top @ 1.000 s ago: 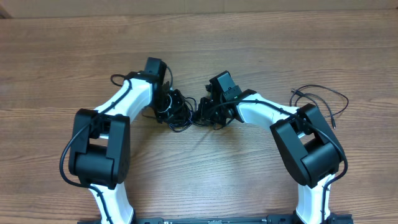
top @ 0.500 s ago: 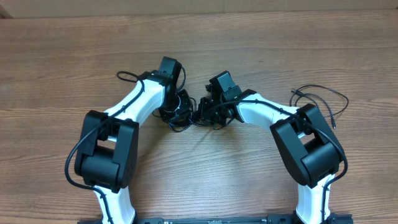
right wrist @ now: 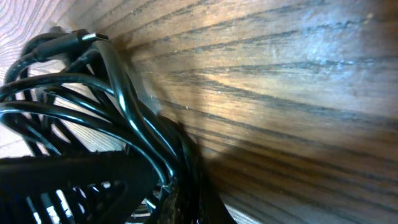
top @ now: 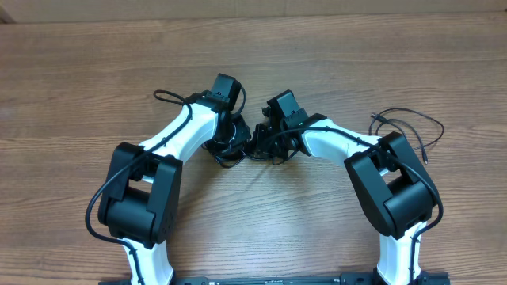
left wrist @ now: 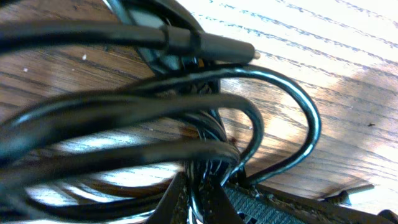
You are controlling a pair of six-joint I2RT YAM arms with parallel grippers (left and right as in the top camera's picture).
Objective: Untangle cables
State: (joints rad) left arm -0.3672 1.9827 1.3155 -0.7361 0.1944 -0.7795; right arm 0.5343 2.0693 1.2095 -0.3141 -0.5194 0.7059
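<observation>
The cables (top: 236,149) lay bunched in one dark clump on the counter (top: 333,47), just above the middle of the overhead frame, caught between my two arms. The left end effector (top: 224,136) was on the clump's left side and the right end effector (top: 265,142) on its right, so neither arm was nearer; both were touching it. The clump's long axis ran roughly left to right along the line joining them. I judged that any pull would have to go outward along that line.

In the left wrist view the fingers (left wrist: 177,200) met at the bottom edge, clamped on a strand or two, with loops arching away toward the top and a plug (left wrist: 227,48) pointing right near the top of the frame.

In the right wrist view the end effector was closed too, with glossy loops packed against it at lower left. I took it to be gripping the cables, but I could not tell which strand.

A loose cable (top: 412,127) lay well apart, at the right of the overhead frame.
</observation>
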